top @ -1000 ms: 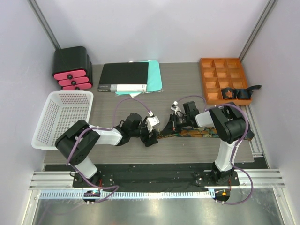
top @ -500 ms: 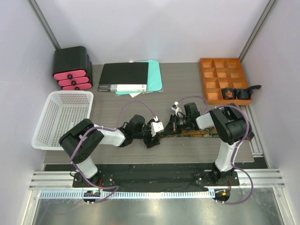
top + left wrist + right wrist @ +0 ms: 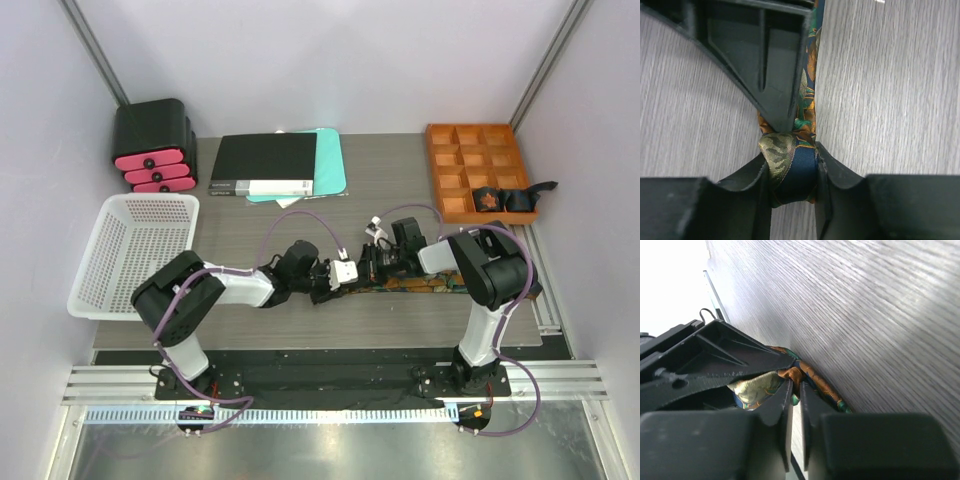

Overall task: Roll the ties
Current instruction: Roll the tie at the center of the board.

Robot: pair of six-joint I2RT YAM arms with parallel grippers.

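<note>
Down at the left gripper (image 3: 791,172) first: clenched tight on the tie (image 3: 790,160), with a good thickness of cloth between the fingers, squeezing a rolled-over bunch of fabric. Pale camouflage-like lining on one side of that bunch, plain navy on the other, orange and green pattern crowding in just above the fingertips. Nose to nose with the right gripper (image 3: 787,127) here, touching the top of the same bunch, with a strip of tie running up and away along its side.

Over to the right gripper from its own wrist camera: pressed almost shut, only a thin slit left, nipping the edge of the tie right at the fingertips. Orange, brown and green folds bulging just ahead of the tips, then trailing off to one side, flat on the grey wood-grain table (image 3: 865,315). More of that pale lining tucked under the left gripper, hard up against the right one.

And from above: tip to tip, both grippers low over the table, meeting on the tie's rolled end. Rest of the tie laid out flat in a long dark patterned band behind the right gripper, running back along that arm's forearm, starting right by the left gripper
</note>
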